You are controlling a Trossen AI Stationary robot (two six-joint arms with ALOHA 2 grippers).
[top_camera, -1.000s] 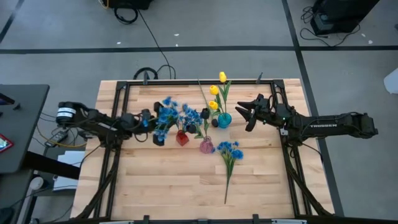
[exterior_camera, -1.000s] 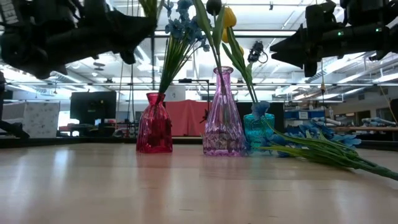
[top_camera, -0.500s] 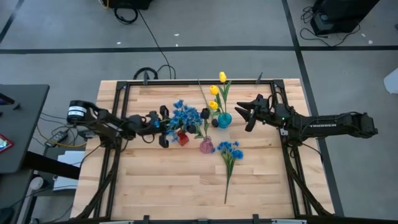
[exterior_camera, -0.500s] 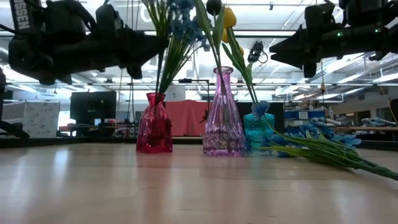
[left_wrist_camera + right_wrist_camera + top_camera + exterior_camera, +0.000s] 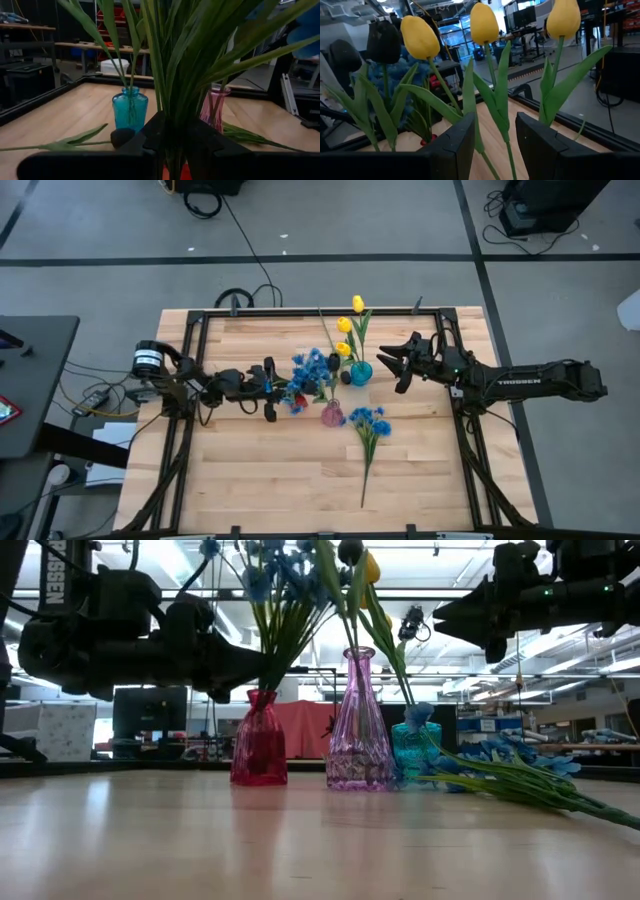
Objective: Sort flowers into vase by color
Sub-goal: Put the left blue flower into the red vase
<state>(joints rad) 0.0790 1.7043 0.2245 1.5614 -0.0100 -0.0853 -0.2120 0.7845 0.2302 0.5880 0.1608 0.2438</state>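
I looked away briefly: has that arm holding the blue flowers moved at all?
Yes. The left gripper, shut on the blue flowers, has moved right, toward the pink vase, pushing the red vase along too.

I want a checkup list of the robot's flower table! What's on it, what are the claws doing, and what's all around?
Surface: wooden table, dark frame around it.
Job's things: blue flowers in red vase; yellow tulips in teal vase; dark tulip in pink vase; one blue bunch lying loose.
Clutter: nothing seen.
Grippers: left gripper, jaws shut on the blue flowers' stems; right gripper beside the tulips, jaws apart, empty.
Cables: black cable on the floor.
Surroundings: grey floor; workshop benches.
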